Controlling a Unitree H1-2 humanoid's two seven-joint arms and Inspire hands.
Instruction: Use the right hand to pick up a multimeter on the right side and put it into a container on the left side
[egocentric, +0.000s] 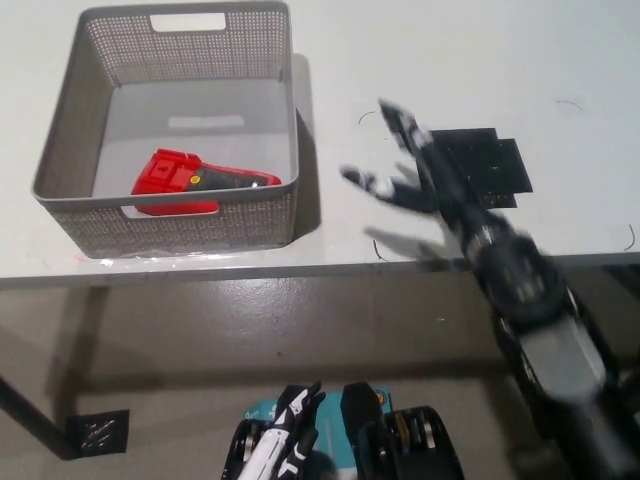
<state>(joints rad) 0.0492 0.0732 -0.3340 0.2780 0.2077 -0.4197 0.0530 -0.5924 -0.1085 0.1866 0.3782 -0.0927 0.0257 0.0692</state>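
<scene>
Head view shows the multimeter (196, 180) lying in the container (282, 60) at ten o'clock, the right hand (420, 175) spread and empty, so nothing remains but parking the arm

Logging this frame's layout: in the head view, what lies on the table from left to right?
Grey basket holding the red multimeter → open black right hand → black mat.

I see right hand (405, 170) motion-blurred, fingers smeared. Left hand (275, 445) cut by bottom edge. Multimeter (195, 182) partly behind basket (70, 110) wall.
</scene>
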